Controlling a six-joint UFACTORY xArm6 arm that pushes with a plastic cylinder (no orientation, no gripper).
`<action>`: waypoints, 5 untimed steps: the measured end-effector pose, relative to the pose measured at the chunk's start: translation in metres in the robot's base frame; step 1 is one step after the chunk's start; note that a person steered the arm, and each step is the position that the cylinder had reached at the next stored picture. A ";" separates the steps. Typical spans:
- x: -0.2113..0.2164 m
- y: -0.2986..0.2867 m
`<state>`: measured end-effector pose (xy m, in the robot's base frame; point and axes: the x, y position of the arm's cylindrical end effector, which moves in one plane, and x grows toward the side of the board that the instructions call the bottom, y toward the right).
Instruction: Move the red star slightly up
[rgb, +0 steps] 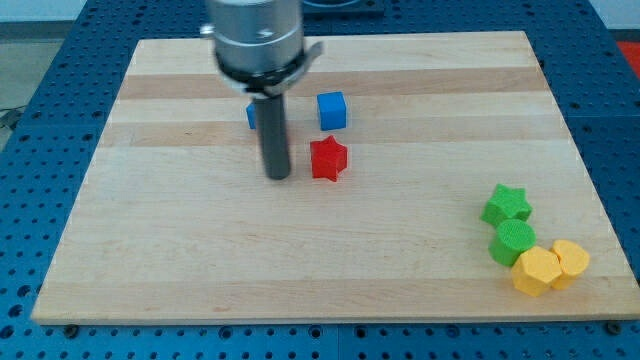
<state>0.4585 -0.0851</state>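
Note:
The red star (328, 159) lies on the wooden board (180, 250) a little above the middle. My tip (278, 177) rests on the board just to the star's left and slightly lower, with a small gap between them. A blue cube (332, 110) sits just above the star. Another blue block (253, 116) is mostly hidden behind the rod, up and to the left of the star; its shape cannot be made out.
At the view's lower right is a cluster: a green star (507, 205), a green round block (512, 241), and two yellow blocks (536, 271) (571, 262). The board's edges drop to a blue perforated table (40, 120).

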 end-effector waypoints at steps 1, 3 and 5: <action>0.069 0.021; 0.052 0.151; 0.049 0.121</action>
<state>0.5072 0.0359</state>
